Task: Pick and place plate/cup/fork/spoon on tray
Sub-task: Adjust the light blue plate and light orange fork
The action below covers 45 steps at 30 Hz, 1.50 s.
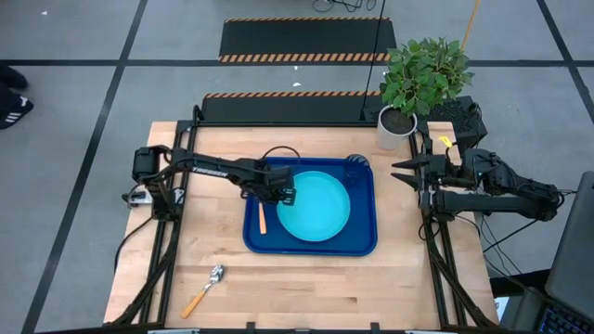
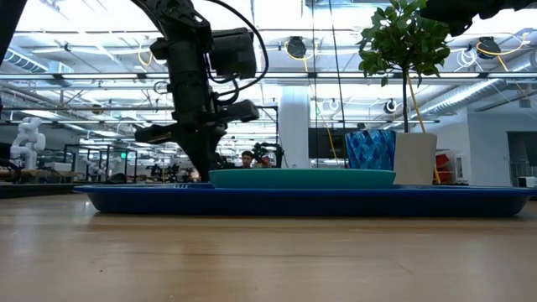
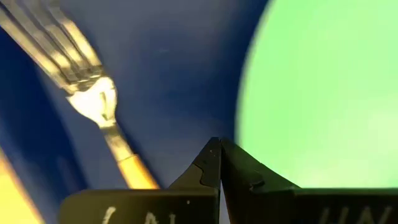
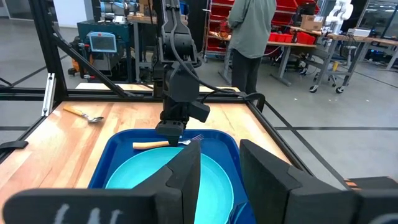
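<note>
the spoon point(image 1: 206, 287) lies nearest the camera, on the bare table point(image 1: 399, 278) well outside the tray point(image 1: 362, 243), its long axis slanting away from it. the fork point(image 1: 262, 219), plate point(image 1: 316, 207) and cup point(image 1: 358, 167) sit in the tray. the left gripper point(image 1: 286, 195), jaws closed and empty, hovers beside the fork, nearer the spoon than the right gripper point(image 1: 401, 173), whose jaws are parted.

Tray point(image 1: 364, 243): dk blue, rectangular, mid-table. Plate point(image 1: 316, 209): turquoise, flat in tray centre. Cup point(image 1: 358, 164): dk blue, upright, tray's far-right corner. Fork point(image 1: 263, 218): orange handle, flat in tray, just left of plate. Spoon point(image 1: 203, 291): orange handle, on table, near-left, well apart from tray.
</note>
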### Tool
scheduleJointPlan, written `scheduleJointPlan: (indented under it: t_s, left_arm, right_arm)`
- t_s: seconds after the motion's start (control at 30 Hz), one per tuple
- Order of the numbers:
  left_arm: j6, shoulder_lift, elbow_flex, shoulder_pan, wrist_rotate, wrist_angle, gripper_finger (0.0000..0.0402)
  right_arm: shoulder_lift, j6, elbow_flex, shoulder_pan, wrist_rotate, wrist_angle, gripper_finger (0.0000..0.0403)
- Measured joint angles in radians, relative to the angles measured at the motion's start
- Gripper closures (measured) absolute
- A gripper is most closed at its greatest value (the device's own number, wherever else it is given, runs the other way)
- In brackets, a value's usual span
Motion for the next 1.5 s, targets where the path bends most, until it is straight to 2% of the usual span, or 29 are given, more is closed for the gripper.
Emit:
scheduleJointPlan:
  t_s: [1.1, 1.27, 1.5]
  left_arm:
    - [0.039, 0.000, 0.000, -0.040, 0.041, 0.053, 0.0401]
    - [0.065, 0.000, -0.001, -0.040, 0.047, 0.110, 0.0401]
    - [0.045, 0.000, -0.001, -0.035, 0.047, -0.004, 0.0401]
  right_arm:
    - [0.000, -0.001, 0.000, 0.000, 0.000, -0.003, 0.0296]
    - [0.000, -0.001, 0.000, 0.000, 0.000, -0.003, 0.0296]
    - [0.000, -0.001, 0.000, 0.000, 0.000, -0.003, 0.0296]
